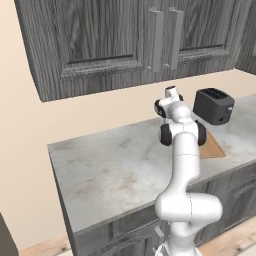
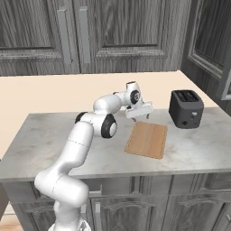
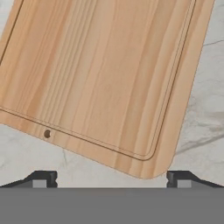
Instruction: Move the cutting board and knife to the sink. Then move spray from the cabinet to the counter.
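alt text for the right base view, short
A white robot arm holds its open end effector just above the far end of a wooden cutting board lying flat on a marbled counter. A black toaster stands right of it.

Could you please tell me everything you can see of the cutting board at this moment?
The cutting board is a flat, light-brown rectangle with rounded corners and visible straight wood grain. The hand view shows a thin groove running just inside its edge and a small dark hole near the middle of one short edge. It lies flat on the marbled counter, left of the black toaster in the right base view and apart from it. Its top is bare. The open gripper hovers above its far edge; nothing but the counter appears to touch it.
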Robot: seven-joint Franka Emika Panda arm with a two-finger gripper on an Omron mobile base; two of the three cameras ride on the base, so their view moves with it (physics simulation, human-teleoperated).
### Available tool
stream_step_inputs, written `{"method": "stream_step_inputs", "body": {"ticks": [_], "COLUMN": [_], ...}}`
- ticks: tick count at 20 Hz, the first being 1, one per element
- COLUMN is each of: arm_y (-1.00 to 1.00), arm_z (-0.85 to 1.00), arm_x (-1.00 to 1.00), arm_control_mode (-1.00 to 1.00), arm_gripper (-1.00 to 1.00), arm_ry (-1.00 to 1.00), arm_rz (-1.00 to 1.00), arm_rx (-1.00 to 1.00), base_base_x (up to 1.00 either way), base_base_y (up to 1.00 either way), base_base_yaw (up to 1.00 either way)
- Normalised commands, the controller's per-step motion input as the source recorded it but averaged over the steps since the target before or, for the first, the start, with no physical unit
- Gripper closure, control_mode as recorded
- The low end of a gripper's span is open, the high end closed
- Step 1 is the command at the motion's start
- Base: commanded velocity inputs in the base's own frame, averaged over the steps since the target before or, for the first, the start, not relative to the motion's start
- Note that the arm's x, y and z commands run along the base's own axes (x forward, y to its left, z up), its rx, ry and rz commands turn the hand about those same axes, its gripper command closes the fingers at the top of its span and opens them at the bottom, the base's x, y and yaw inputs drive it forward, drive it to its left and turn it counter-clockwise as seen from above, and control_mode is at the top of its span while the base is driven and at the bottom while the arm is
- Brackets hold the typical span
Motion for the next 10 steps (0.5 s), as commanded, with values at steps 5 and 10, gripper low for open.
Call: {"method": "stream_step_inputs", "body": {"ticks": [5,10], "arm_y": [-0.12,-0.25], "arm_z": [-0.28,-0.48], "arm_x": [-0.44,-0.77], "arm_control_mode": [-1.00,-1.00], "arm_gripper": [-1.00,-1.00], "arm_ry": [0.10,0.16], "arm_rz": [0.00,0.00], "arm_rx": [0.00,0.00], "base_base_x": [0.00,0.00], "base_base_y": [0.00,0.00], "base_base_yaw": [0.00,0.00]}}
